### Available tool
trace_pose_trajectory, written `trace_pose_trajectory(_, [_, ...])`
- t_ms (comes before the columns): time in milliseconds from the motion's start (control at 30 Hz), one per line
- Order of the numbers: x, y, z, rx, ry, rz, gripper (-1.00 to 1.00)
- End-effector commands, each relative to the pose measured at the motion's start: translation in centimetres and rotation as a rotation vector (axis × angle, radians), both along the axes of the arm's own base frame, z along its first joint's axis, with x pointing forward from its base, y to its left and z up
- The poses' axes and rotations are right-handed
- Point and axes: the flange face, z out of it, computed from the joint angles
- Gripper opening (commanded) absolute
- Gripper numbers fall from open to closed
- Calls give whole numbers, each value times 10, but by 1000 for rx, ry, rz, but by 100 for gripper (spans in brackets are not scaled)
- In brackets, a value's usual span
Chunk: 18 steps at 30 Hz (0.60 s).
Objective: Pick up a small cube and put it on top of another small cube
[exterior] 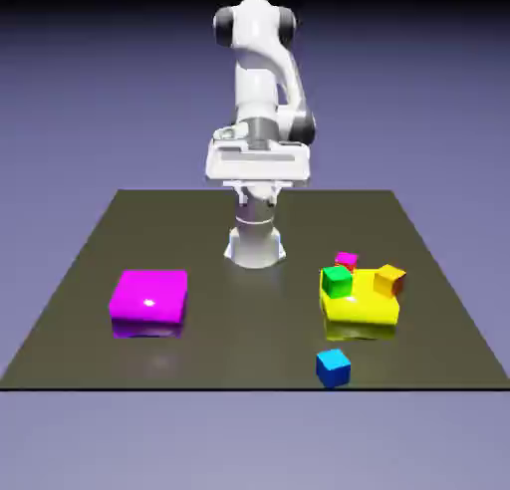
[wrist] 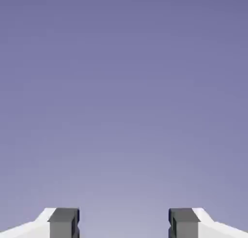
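Gripper (wrist: 124, 223): fingers wide apart, nothing between them, high above the table (exterior: 249, 354) and aimed at the plain backdrop (wrist: 124, 96)
Blue cube: the small blue cube (exterior: 334, 367) sits alone by the table's near edge, toward the exterior view's right, apart from the yellow block (exterior: 360, 304)
Other small cubes: green cube (exterior: 337, 282) and orange cube (exterior: 389, 280) at the yellow block's far corners, resting on it or just behind, cannot tell; a magenta-and-red piece (exterior: 346, 262) behind, 1 cube or 2 unclear
Magenta block (exterior: 149, 299): exterior view's left, well apart
Done: 0 of 2 parts, blue cube neither held nor stacked
Left: grasp blue cube, then set it on another small cube, which 1 cannot tell
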Motion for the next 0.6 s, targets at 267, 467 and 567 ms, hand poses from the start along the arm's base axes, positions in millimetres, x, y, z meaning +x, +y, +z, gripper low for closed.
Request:
trace_pose_trajectory(267, [61, 50, -73, -39, 245, 105, 0])
trace_pose_trajectory(467, [90, 88, -137, -65, 408, 176, 0])
trace_pose_trajectory(567, [99, 108, -172, -79, 489, 212, 0])
